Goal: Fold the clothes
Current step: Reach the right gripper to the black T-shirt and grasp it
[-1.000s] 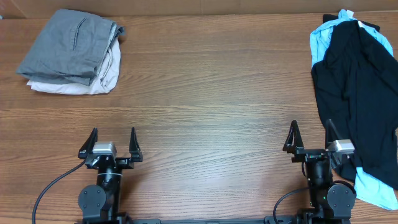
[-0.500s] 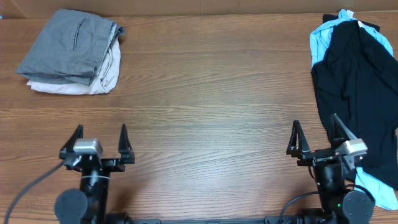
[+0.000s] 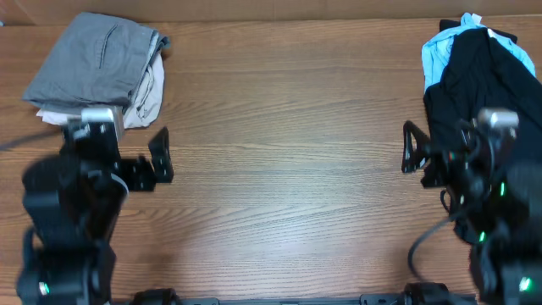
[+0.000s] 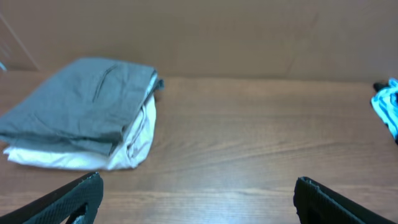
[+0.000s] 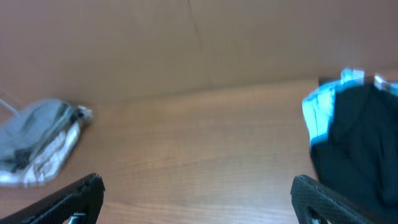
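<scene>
both arms have come up off their park at the near edge within the last second and swung forward. left gripper (image 4: 198, 190) is released, jaws wide, nothing between them. right gripper (image 5: 198, 186) is the same: spread and empty.

the left arm now stands just near the grey stack (image 3: 93, 63), which lies folded at the far left with a cream piece (image 3: 148, 93) under it. i read that stack as finished work.

the right arm now hangs over the near part of the unfolded heap at the far right. there a black tee (image 3: 487, 93) is crumpled on top of a blue tee (image 3: 438, 51), and the blue shows at the far end and the near right corner.

the middle of the table (image 3: 288, 127) is bare wood.

my read: this is the start of a reach, no fabric touched yet. the black tee is likely the next piece, to be pulled to the middle and spread. it is limp and bunched, so its edges are hard to pick out, and a grab may drag the blue tee along.
</scene>
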